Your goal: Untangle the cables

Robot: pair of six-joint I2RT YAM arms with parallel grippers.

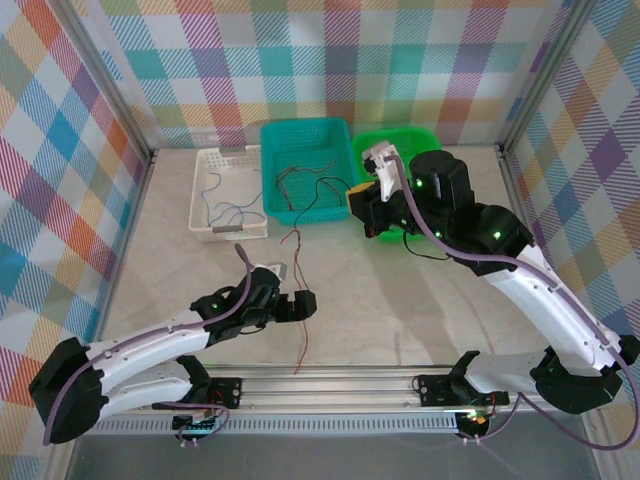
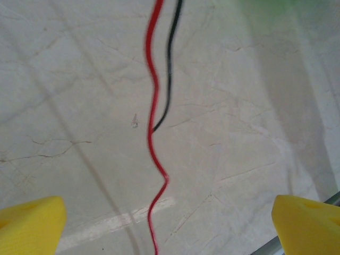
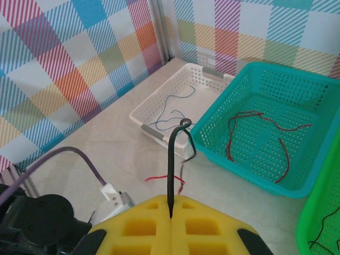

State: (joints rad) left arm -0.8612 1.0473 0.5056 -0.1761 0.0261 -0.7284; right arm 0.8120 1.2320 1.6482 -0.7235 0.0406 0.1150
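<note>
We see the right tool with its yellow fingers pressed together on a black cable, which rises straight from the seam, bends over in a small hook and drops toward the near corner of the white basket. In the top view this tool hangs near the front edges of the teal basket and the green basket. The left tool is spread wide, its yellow fingertips at the two lower corners of its wrist view, above a red cable that lies wavy along the pale surface, from just in front of the teal basket toward the arms' bases. A black wire runs beside its upper part and ends touching it; we cannot tell whether it is the one the right tool pinches. A thin blue cable lies in the white basket, red and dark cables lie in the teal basket, and a black strand shows in the green one
</note>
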